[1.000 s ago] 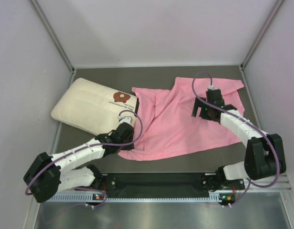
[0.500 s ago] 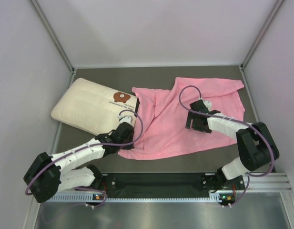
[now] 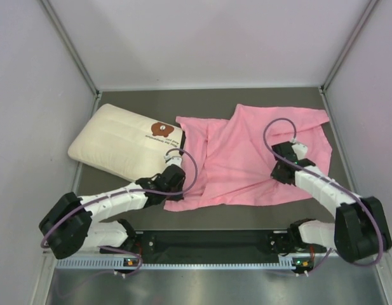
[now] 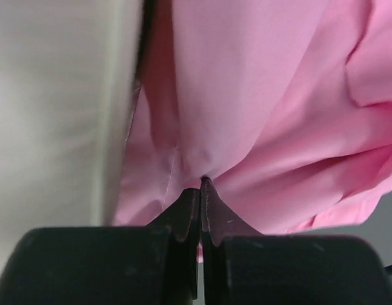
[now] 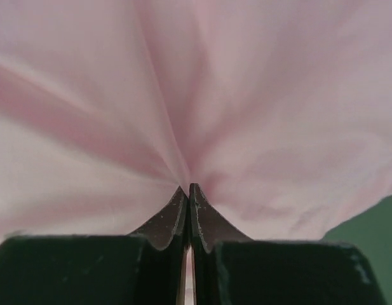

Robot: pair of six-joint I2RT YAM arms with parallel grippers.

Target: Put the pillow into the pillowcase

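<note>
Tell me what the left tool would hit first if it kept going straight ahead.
The pillowcase: the left tool is shut on a fold of it, with more pink fabric straight ahead. The pillow lies just to one side, so it would probably be missed.

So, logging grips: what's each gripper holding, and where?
Both pinch the pillowcase: left gripper near the pillow end, right gripper a fold at its right side.

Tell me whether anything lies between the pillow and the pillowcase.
Nothing visible does. The pillow lies right beside the pillowcase's left edge, with no other object between them. The left tool pinches the fabric next to the pillow; the right tool pinches it farther right.
</note>
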